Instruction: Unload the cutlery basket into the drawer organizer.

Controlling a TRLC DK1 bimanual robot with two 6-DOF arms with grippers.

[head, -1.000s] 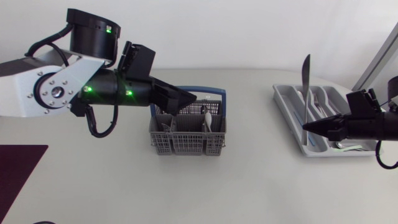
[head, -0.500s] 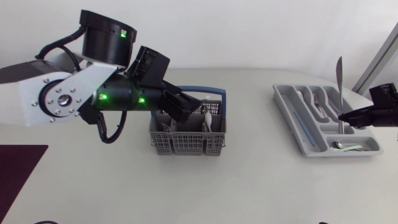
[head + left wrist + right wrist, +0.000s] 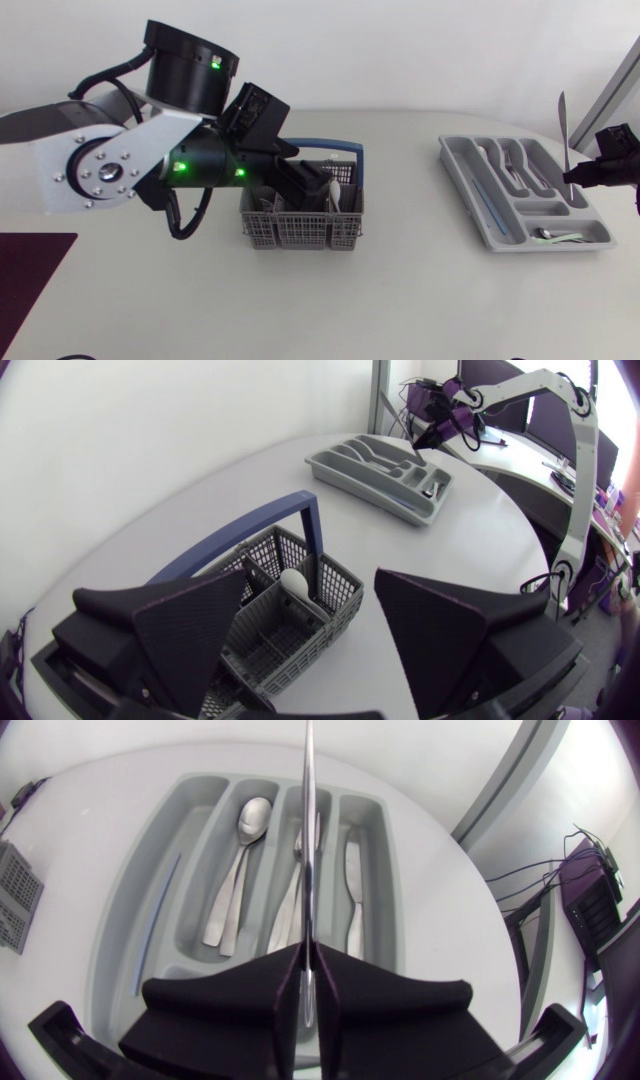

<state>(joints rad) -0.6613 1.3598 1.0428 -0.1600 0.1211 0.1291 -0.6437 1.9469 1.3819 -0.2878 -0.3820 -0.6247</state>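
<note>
Wide-spread left gripper (image 3: 312, 585) over the grey mesh, blue-handled basket (image 3: 300, 228); at its 3 o'clock, right gripper (image 3: 308, 970) pinches a silver knife (image 3: 308, 840) upright above the grey plastic organizer (image 3: 452, 160).

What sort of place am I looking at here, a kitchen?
Likely a robot test bench, not a kitchen: a plain white table carries a cutlery basket and a loose drawer organizer, and the right gripper holds a knife above it.
</note>
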